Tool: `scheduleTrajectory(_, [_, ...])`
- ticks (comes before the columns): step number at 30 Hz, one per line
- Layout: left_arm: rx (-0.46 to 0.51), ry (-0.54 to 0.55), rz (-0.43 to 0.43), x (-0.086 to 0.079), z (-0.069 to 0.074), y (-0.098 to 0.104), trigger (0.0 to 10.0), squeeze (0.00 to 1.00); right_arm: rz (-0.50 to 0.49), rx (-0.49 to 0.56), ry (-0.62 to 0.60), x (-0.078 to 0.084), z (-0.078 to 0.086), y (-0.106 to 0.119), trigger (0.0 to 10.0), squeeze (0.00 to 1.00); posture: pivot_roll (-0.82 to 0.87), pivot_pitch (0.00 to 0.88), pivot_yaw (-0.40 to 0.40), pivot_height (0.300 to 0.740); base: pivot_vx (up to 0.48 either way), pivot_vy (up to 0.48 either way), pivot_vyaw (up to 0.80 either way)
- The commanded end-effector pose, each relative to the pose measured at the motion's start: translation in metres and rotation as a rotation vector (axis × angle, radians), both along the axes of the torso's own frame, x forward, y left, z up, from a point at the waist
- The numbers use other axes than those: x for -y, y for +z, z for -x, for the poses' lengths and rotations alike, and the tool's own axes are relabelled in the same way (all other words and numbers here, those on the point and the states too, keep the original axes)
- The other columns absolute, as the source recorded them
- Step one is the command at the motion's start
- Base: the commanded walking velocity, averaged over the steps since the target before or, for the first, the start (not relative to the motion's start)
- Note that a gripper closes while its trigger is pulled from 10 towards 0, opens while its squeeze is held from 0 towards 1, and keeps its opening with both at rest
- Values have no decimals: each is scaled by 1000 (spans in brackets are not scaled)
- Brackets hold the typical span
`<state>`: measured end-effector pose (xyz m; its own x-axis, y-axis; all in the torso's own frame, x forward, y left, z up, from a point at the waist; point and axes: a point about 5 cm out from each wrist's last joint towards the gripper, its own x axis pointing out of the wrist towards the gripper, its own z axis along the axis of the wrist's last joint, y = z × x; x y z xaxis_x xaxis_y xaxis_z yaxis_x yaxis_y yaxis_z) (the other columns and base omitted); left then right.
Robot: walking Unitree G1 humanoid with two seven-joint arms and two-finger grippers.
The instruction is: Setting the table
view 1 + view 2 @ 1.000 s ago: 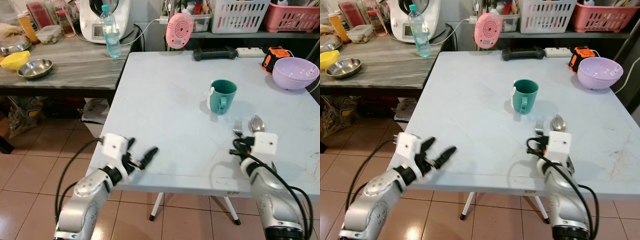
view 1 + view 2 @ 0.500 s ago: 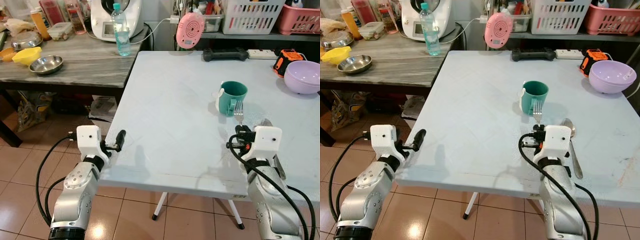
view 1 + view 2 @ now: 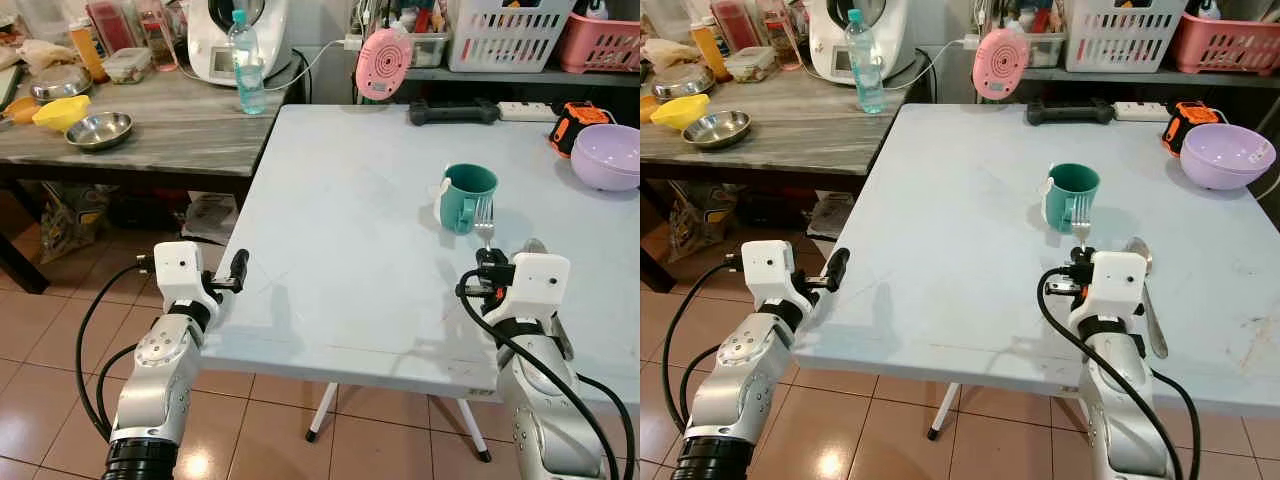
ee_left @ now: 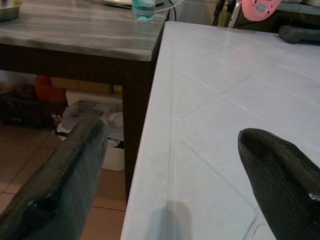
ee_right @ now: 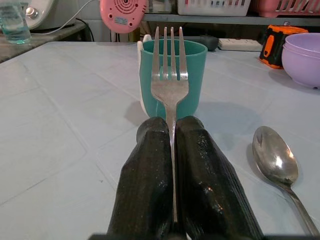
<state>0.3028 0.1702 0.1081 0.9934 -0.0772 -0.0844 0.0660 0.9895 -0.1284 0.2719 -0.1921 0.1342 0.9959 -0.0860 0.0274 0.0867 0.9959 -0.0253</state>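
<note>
Steel fork clamped between right jaws

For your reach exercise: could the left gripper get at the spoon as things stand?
Probably not: the left gripper sits open at the table's left edge, the spoon far across beside the right gripper.

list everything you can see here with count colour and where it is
pale blue table: 1, centre
green mug: 1, mid-table
metal fork: 1, silver, held before the mug
metal spoon: 1, silver, on the table right of the fork
lilac bowls: 2, far right
pink round speaker: 1, far edge
black bar: 1, far edge
grey wooden side table: 1, left
water bottle: 1, clear, side table
steel bowls: 2, side table
yellow bowl: 1, side table
left gripper: black, open, at the table's left edge
right gripper: black, shut on the fork
</note>
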Motion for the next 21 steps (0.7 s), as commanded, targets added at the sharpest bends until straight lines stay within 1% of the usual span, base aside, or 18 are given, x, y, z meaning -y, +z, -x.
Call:
scheduleTrajectory(1, [2, 8, -10, -2, -1, 0, 10000, 0, 12, 23, 2, -1, 2, 6, 10000, 0, -58, 3, 51, 740, 0, 255, 0])
scheduleTrajectory(5, [-4, 2, -2, -3, 0, -2, 10000, 0, 5, 21, 11, -6, 2, 5, 10000, 0, -55, 5, 49, 740, 0, 297, 0])
scheduleTrajectory(11, [1, -17, 1, -2, 0, -3, 10000, 0, 8, 20, 15, -9, 2, 4, 10000, 0, -56, 4, 48, 740, 0, 338, 0])
scheduleTrajectory(21, [0, -33, 2, 0, 1, -5, 10000, 0, -7, 25, 1, -7, 0, 5, 10000, 0, -55, 4, 50, 740, 0, 405, 0])
